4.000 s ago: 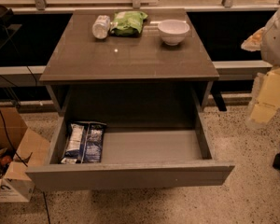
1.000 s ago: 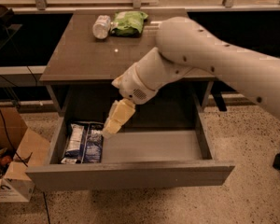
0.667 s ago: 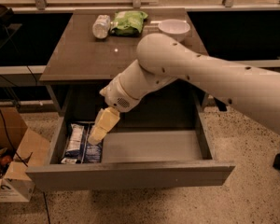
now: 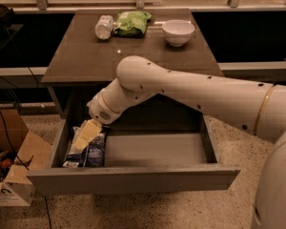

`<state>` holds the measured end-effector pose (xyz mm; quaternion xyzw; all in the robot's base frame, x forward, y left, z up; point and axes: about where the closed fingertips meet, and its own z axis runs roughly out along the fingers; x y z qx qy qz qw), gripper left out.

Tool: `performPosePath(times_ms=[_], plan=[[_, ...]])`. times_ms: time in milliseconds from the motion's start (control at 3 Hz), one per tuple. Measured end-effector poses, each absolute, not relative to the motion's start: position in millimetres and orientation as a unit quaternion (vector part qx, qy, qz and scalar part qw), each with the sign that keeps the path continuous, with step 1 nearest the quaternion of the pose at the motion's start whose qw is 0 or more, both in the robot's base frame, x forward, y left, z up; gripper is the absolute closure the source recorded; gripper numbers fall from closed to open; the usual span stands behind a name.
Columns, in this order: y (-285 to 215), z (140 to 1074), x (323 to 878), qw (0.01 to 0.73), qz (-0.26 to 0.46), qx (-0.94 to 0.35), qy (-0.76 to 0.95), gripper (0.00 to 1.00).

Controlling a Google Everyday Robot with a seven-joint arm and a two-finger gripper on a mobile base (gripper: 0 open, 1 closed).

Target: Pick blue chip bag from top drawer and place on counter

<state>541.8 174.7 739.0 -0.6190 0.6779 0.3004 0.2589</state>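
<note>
Camera view: hand (image 4: pixel 84 136) in drawer (image 4: pixel 157 150), glossy counter (image 4: pixel 90 56)

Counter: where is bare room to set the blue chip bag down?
The counter is bare across its left and middle, from the front edge up to the bottle, green bag and white bowl, which crowd the back edge. The arm overhangs the front right. The gripper is down in the top drawer over the blue chip bag.

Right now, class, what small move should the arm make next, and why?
Probably ease the gripper straight down onto the blue chip bag and grasp it. The gripper hangs over the bag at the left end of the open top drawer, and the bag lies flat, not yet on the counter.
</note>
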Motion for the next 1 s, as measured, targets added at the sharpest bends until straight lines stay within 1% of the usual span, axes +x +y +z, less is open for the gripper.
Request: performPosePath(times_ms=[333,1000], plan=[[191,700,550,0.242,0.312,-0.603,0.693,0.0],[190,640,560,0.203,0.305,-0.585,0.723,0.0]])
